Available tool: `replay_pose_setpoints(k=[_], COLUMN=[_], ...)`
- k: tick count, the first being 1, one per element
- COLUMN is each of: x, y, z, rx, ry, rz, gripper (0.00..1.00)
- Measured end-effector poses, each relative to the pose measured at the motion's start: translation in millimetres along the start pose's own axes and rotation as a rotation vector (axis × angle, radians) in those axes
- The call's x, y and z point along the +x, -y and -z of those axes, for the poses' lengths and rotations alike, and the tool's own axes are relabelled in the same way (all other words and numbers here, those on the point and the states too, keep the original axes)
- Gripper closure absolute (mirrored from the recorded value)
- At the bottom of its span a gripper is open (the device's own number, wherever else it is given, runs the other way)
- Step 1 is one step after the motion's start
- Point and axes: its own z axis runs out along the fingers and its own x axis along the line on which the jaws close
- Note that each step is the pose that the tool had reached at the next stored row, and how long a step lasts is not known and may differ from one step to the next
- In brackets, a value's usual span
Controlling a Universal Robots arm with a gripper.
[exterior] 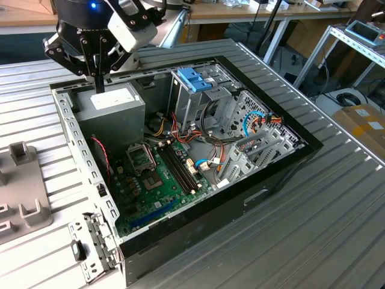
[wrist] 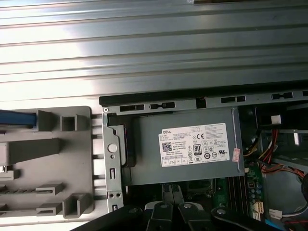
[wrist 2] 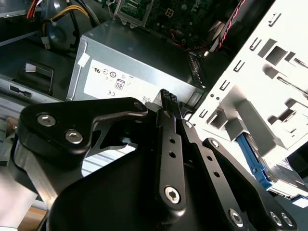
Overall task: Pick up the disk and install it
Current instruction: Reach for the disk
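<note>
Gripper (exterior: 97,85) hangs over the PSU (exterior: 117,108), at the corner by the case (exterior: 198,241) wall on the exterior view's left. Fingers are pressed together on nothing, and both wrist views show them closed to a single tip. I can't tell whether that tip touches the PSU lid or sits just above it. The disk (wrist: 17,119) is not in the case. I read the blue rail in the first wrist view as its edge, lying in the grey fixture (wrist: 72,159) just beside the case on the worktop (exterior: 313,229). The second wrist view shows the same blue strip with grey metal next to it, past the case's perforated flange. My guess is the fixture's slots are there to park the disk in a known pose with the rails exposed for a pinch. The case lies on its side, lid off, so the cage (exterior: 204,105) with its blue latch (exterior: 194,78) can be reached from above. The cage is well apart from the gripper, across the PSU. So the pick hasn't happened: gripper empty, disk in the fixture.
</note>
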Motion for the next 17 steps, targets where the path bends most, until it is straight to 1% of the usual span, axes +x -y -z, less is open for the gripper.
replay_pose_setpoints(k=[17], x=[7.9], y=[0.6], z=[0.2], rx=[0.0], ry=[0.0], rz=[0.0], gripper=[0.9])
